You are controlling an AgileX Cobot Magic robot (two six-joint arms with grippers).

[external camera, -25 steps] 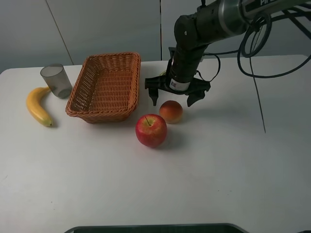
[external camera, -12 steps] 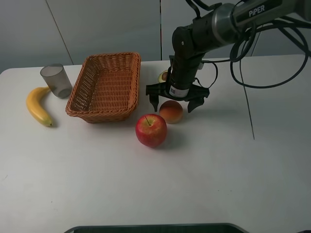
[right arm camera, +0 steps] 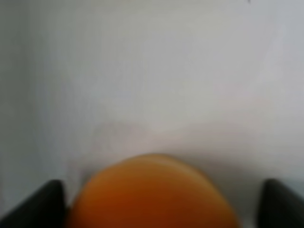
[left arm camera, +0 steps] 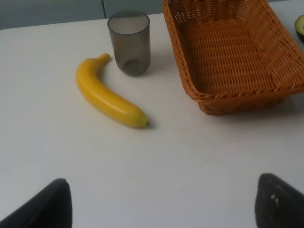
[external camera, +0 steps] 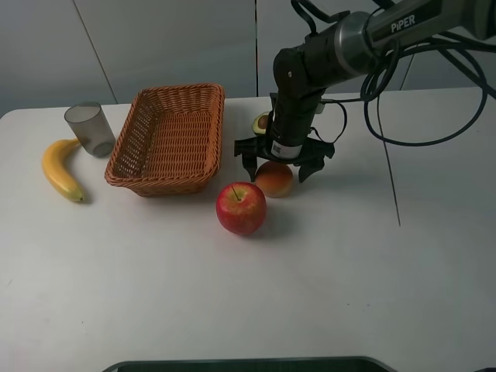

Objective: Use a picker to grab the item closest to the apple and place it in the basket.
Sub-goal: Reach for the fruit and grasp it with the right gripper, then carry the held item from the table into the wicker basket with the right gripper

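Observation:
A red apple (external camera: 241,208) sits on the white table. Just behind it to the right lies a small orange fruit (external camera: 273,178), which fills the lower middle of the right wrist view as an orange fruit (right arm camera: 154,194). My right gripper (external camera: 278,167) is open and low over this fruit, one finger on each side of it. The wicker basket (external camera: 167,139) stands to the left, with nothing in it. My left gripper (left arm camera: 161,209) is open above bare table, its dark fingertips (left arm camera: 42,204) at the frame's lower corners; it does not show in the exterior view.
A yellow banana (external camera: 60,167) and a grey cup (external camera: 90,129) lie left of the basket. A green avocado (external camera: 260,122) rests behind the right arm, next to the basket's right rim. Black cables (external camera: 387,155) hang over the table's right part.
My right gripper has come down and slightly left, from behind the orange fruit to straddling it. The avocado has come into view behind the arm.

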